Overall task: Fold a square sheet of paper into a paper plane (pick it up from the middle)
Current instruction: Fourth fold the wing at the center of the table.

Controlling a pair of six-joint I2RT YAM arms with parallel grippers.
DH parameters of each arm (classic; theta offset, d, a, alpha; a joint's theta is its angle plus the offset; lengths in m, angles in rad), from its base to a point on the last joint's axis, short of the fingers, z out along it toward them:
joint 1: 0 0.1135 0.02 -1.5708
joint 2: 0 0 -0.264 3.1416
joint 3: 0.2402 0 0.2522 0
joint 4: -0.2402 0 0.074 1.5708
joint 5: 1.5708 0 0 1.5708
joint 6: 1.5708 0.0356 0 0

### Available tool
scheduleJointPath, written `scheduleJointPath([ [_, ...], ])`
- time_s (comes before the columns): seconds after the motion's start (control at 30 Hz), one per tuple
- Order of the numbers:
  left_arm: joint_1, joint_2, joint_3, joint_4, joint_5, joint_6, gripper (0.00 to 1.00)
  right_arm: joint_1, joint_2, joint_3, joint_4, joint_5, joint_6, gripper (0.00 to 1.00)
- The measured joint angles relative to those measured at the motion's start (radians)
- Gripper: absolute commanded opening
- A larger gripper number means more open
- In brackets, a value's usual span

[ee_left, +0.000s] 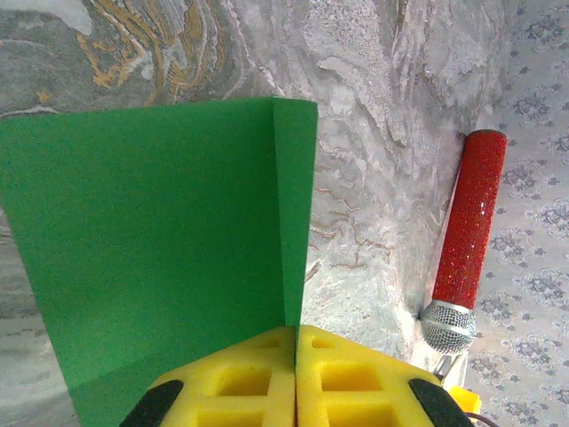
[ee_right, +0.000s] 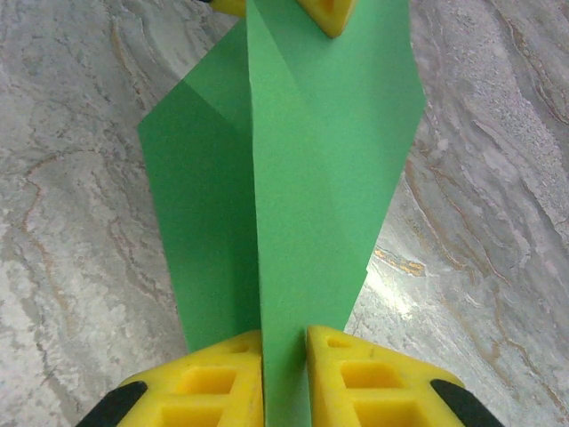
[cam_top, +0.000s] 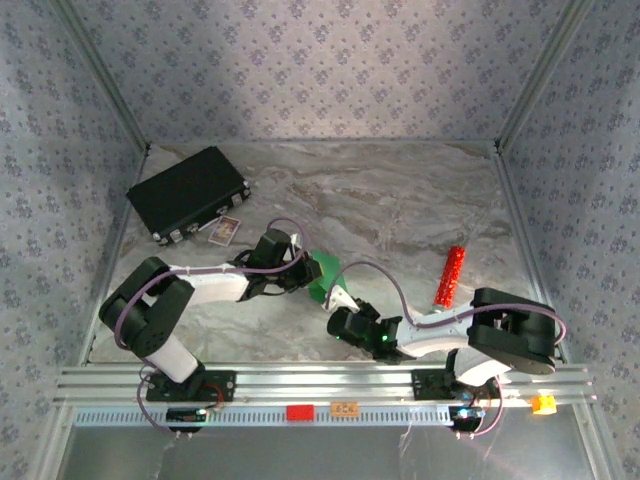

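The square sheet of paper (ee_right: 302, 178) is standing on edge over the desk (cam_top: 400, 200). It is showing a centre crease and slanted folds but no narrow dart, so we are judging the folding about midway. At its near end our right gripper (ee_right: 284, 356) is closing on the crease; at its left our left gripper (ee_left: 296, 356) is clamping a folded edge. Right of the sheet, the left wrist view is resolving a red microphone (ee_left: 467, 231); the top view is adding a black case (cam_top: 188, 192) beyond.

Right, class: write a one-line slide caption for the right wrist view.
Creased green paper held by the left end effector, the right end effector closing on it, over a marbled table.
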Motion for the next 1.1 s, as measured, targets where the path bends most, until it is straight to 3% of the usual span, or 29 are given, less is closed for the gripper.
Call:
scheduleJointPath([
  [0.53,0.002,0.011,0.000,-0.001,0.000,0.000,0.08,-0.005,0.002,0.000,0.000,0.000,0.019,0.11],
  [0.73,0.002,0.011,0.003,-0.003,-0.001,0.002,0.43,-0.016,0.002,0.000,0.001,-0.026,0.027,0.10],
  [0.83,0.002,0.002,0.005,-0.021,-0.009,0.005,0.52,-0.027,0.013,0.000,0.013,-0.045,0.042,0.10],
  [1.1,0.007,-0.095,0.005,-0.089,-0.064,0.022,0.57,-0.055,0.041,0.000,0.038,-0.102,0.076,0.12],
])
